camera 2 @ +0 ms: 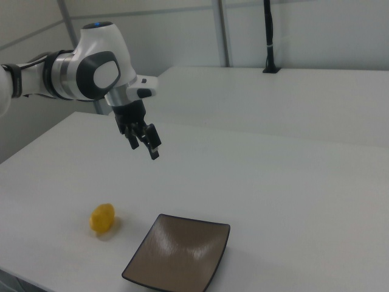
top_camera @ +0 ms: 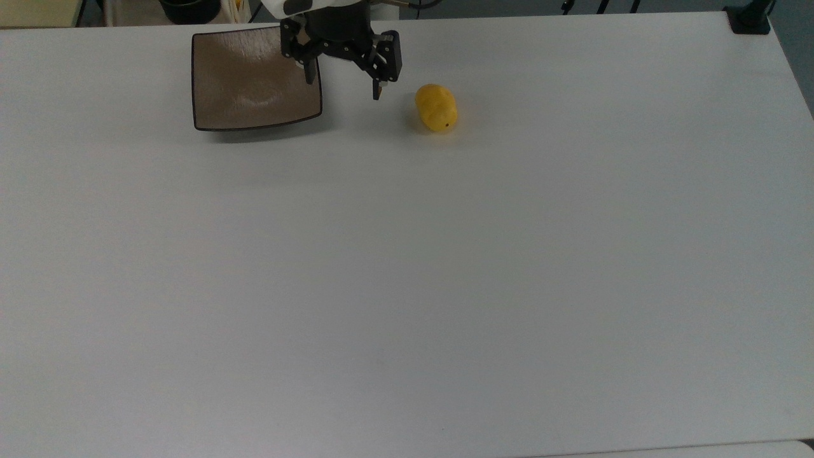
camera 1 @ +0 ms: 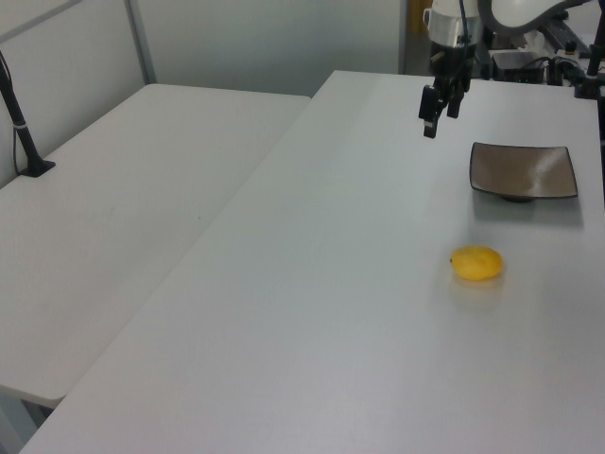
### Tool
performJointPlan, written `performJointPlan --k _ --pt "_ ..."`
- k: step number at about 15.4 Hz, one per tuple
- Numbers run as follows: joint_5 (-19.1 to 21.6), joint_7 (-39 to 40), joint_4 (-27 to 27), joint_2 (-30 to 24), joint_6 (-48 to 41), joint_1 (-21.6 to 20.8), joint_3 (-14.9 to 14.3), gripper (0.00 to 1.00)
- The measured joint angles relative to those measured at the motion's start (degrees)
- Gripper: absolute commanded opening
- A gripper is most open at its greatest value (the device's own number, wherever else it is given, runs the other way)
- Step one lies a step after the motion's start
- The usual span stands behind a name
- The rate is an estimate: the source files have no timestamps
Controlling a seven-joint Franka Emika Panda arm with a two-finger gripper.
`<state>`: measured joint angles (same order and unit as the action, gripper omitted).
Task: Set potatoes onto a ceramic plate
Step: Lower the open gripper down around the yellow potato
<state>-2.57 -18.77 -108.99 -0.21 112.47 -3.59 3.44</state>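
Smooth oval yellow potato (top_camera: 436, 108) lying on matte white table (top_camera: 407, 267), long axis toward the top view's lower right. Glossy square brown ceramic plate (top_camera: 254, 79) nearby. Gripper (top_camera: 343, 88) open, empty, raised.

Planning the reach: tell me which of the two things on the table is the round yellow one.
The potato, a smooth yellow oval lying bare on the table, at the top view's right of the fingers. The plate is square and brown.
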Motion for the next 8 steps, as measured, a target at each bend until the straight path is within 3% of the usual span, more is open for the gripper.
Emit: performJointPlan --k 8 --pt "0.9 -2.7 -4.7 0.1 1.9 -1.7 5.0 1.0"
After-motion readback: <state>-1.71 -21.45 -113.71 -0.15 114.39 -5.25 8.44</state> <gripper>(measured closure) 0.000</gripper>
